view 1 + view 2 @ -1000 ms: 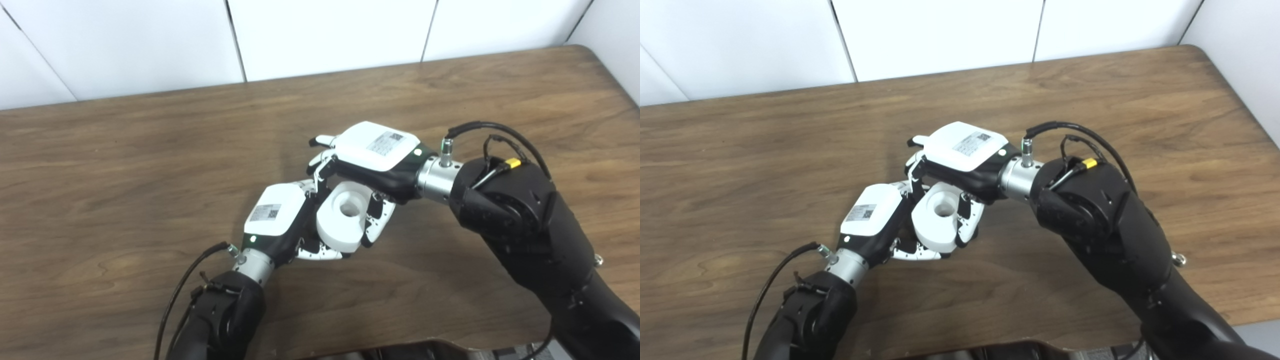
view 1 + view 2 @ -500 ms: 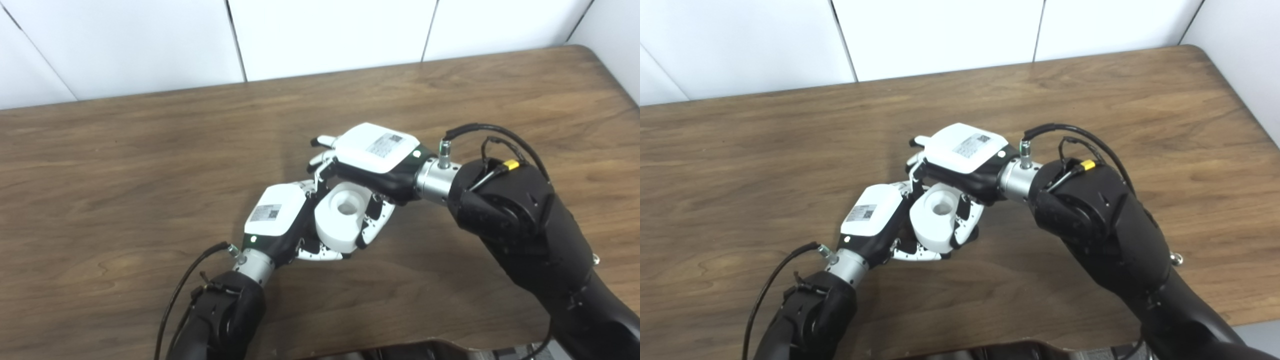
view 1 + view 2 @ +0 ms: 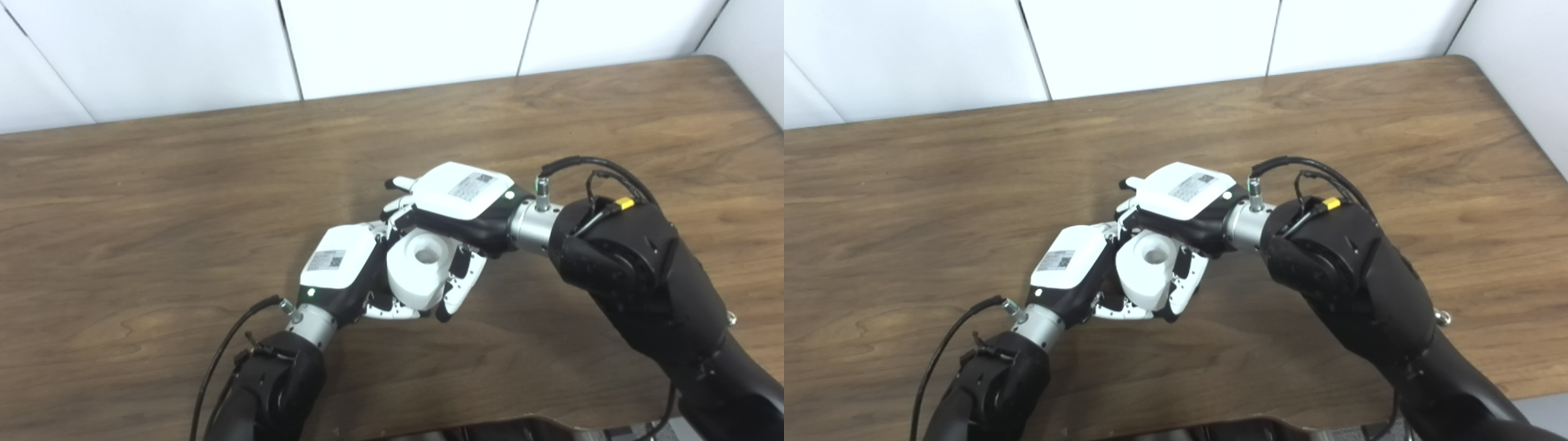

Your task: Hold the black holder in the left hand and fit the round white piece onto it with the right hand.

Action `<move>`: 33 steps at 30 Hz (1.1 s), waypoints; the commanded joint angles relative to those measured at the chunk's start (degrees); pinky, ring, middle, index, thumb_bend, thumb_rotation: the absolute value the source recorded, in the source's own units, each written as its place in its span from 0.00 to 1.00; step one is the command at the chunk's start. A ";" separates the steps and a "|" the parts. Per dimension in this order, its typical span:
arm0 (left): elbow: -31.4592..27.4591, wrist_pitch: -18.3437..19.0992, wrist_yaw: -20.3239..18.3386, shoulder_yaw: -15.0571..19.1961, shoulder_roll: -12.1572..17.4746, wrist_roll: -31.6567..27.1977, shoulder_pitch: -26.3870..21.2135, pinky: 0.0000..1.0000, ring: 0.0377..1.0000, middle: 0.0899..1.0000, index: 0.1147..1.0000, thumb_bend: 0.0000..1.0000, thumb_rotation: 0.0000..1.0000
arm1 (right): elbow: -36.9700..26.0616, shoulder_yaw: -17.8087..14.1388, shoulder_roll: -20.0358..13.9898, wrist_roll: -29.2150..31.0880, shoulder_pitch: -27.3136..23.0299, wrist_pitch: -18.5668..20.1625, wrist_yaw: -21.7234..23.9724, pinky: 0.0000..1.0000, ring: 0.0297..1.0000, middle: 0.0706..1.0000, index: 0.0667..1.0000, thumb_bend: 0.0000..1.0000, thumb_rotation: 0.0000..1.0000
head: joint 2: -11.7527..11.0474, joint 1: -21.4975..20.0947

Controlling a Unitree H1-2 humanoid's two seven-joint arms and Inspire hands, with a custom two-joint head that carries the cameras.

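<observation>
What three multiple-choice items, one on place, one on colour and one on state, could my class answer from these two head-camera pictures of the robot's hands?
1. Where is the round white piece?
A. Between the two hands
B. At the table's far edge
C. On the floor

2. What colour is the table?
A. Blue
B. Brown wood
C. White

3. What is the right hand doing?
A. Lying flat, holding nothing
B. Closed on the piece
C. Raised by the wall

Key: 1 A, the piece sits between the left hand and the right; 2 B, wood grain shows; 3 B, its fingers wrap the piece.
</observation>
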 commanded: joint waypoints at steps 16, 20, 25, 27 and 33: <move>1.06 1.09 -3.21 -0.78 0.31 0.44 0.19 0.85 0.86 0.75 0.42 0.52 0.05 | -3.01 -3.92 0.42 0.15 -4.49 -0.21 1.17 0.99 1.00 0.91 0.79 1.00 0.37 | -0.40 0.27; 1.43 0.73 -2.70 -0.61 0.32 -0.05 0.26 0.85 0.86 0.75 0.42 0.52 0.05 | -3.86 -5.26 0.54 1.15 -6.18 0.46 1.51 0.99 1.00 0.91 0.79 1.00 0.36 | -0.43 0.25; 1.59 0.84 -3.01 -0.73 0.42 0.27 0.02 0.85 0.86 0.75 0.42 0.52 0.05 | -4.07 -5.80 0.33 1.37 -8.79 0.41 2.02 0.99 1.00 0.90 0.79 1.00 0.38 | -0.47 0.37; 1.62 0.77 -2.85 -0.68 0.40 0.15 0.04 0.84 0.86 0.75 0.42 0.52 0.05 | -4.10 -5.91 0.35 1.35 -9.61 0.46 2.17 0.98 1.00 0.90 0.79 1.00 0.39 | -0.47 0.37; 1.82 0.48 -2.64 -0.51 0.55 -0.26 0.03 0.84 0.86 0.74 0.42 0.52 0.05 | -6.47 -6.90 0.20 1.63 -13.26 4.80 7.14 1.00 1.00 0.91 0.80 1.00 0.38 | -0.47 0.31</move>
